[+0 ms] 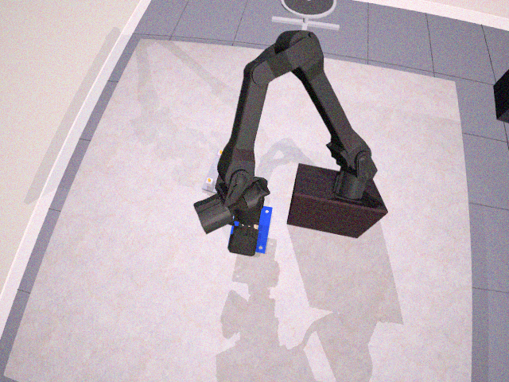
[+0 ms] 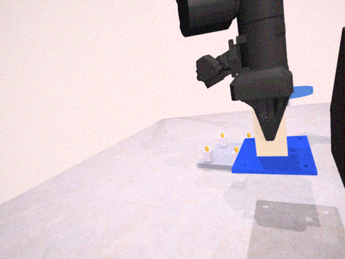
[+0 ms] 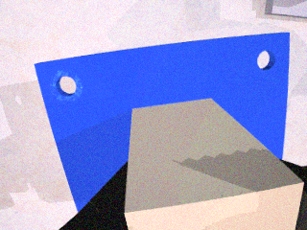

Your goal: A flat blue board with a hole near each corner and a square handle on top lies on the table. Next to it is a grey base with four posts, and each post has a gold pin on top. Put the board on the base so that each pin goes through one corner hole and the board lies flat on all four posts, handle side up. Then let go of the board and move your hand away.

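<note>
We observe the gripper [image 1: 246, 226] [image 2: 269, 138] partly open, clamped on the pale handle [image 2: 271, 149] [image 3: 192, 153]. Beneath it, we find the blue board [image 1: 265, 230] [image 2: 298, 150] [image 3: 158, 72] raised off the table. Beyond, we note the grey base [image 1: 208, 189] [image 2: 214, 166].

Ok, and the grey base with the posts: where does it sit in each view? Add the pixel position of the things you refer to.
Top: left of centre, the grey base [image 1: 208, 189] [image 2: 217, 166] partly under the arm.
Exterior: right of centre, partly behind the blue board [image 1: 265, 230] [image 2: 274, 165] [image 3: 168, 72].
Wrist: possibly the grey piece cut off at top right; cannot confirm.
Shared landmark: the blue board.
</note>
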Action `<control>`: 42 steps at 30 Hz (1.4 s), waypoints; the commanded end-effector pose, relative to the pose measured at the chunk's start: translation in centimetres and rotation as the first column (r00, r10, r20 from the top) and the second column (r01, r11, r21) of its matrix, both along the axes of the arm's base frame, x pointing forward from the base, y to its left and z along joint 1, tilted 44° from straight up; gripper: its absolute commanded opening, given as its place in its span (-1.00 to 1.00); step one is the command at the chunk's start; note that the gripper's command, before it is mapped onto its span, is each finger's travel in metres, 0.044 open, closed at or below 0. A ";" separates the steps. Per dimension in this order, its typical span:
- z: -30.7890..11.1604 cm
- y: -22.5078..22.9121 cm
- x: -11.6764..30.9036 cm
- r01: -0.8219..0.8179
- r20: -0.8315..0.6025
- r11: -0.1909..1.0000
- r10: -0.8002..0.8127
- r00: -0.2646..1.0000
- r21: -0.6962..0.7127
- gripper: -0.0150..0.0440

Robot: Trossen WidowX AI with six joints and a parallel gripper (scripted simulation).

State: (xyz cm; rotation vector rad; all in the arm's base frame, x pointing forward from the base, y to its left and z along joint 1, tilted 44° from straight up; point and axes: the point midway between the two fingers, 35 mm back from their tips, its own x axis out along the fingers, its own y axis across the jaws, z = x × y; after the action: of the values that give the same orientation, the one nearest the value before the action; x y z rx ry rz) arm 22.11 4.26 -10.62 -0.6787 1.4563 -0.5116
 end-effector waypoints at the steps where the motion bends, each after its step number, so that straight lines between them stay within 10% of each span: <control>1: 0.5 0.5 0.0 0.005 0.006 1.000 -0.005 1.000 0.006 -0.49; 42: 4.6 -2.5 6.4 0.038 0.041 0.999 -0.039 0.998 0.037 -0.49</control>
State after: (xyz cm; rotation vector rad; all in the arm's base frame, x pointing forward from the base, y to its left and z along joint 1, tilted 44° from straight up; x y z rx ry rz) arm 27.96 2.02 -6.51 -0.6100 1.4457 -0.5237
